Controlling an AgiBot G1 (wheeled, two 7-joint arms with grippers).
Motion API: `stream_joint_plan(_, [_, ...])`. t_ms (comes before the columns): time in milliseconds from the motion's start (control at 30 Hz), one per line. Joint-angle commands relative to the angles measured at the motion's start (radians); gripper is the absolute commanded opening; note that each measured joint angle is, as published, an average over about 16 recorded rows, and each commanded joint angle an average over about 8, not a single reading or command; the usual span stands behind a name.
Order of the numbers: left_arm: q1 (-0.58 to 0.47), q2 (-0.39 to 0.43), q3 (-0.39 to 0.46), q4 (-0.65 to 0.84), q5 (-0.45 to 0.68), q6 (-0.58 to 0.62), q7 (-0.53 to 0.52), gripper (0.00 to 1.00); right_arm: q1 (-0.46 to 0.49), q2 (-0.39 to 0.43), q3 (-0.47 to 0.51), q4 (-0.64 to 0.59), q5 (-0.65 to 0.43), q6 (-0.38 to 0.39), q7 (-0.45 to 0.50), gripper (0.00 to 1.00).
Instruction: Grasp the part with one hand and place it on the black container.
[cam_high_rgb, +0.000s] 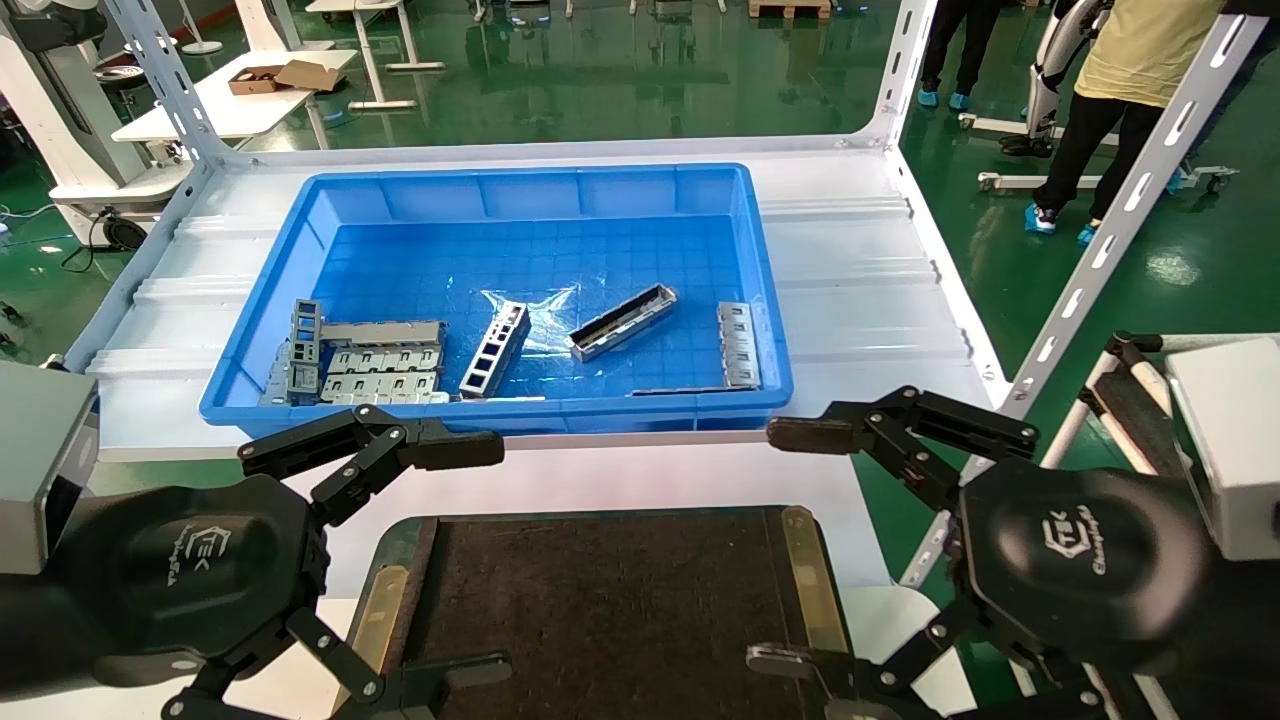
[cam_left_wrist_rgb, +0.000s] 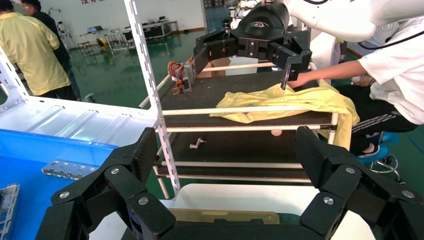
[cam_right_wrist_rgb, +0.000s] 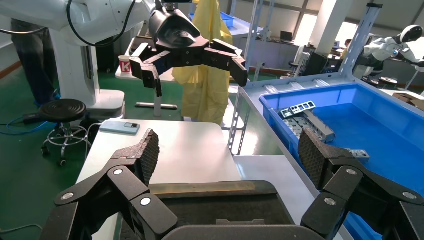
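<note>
nothing was grasped yet: the slim silver-grey trough-shaped metal part (cam_high_rgb: 622, 321) lay in the blue plastic bin (cam_high_rgb: 500, 185), beyond the flat black felt container (cam_high_rgb: 600, 600). the left gripper (cam_high_rgb: 470, 560) and right gripper (cam_high_rgb: 790, 545) hovered spread and empty; next, one likely needed to reach forward.

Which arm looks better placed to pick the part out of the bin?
Probably right. The part lies right of centre in the blue bin, though about as far from the open right gripper as from the open left gripper; both hover empty beside the black container.
</note>
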Motion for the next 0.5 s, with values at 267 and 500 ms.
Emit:
stream_joint_plan(267, [0.0, 0.0, 0.0, 0.0, 0.0, 0.0, 0.0, 1.0, 0.0, 0.0, 0.0, 0.0, 0.0, 0.0, 0.0, 1.0])
stream_joint_plan(500, [0.0, 0.0, 0.0, 0.0, 0.0, 0.0, 0.0, 1.0, 0.0, 0.0, 0.0, 0.0, 0.0, 0.0, 0.0, 1.0])
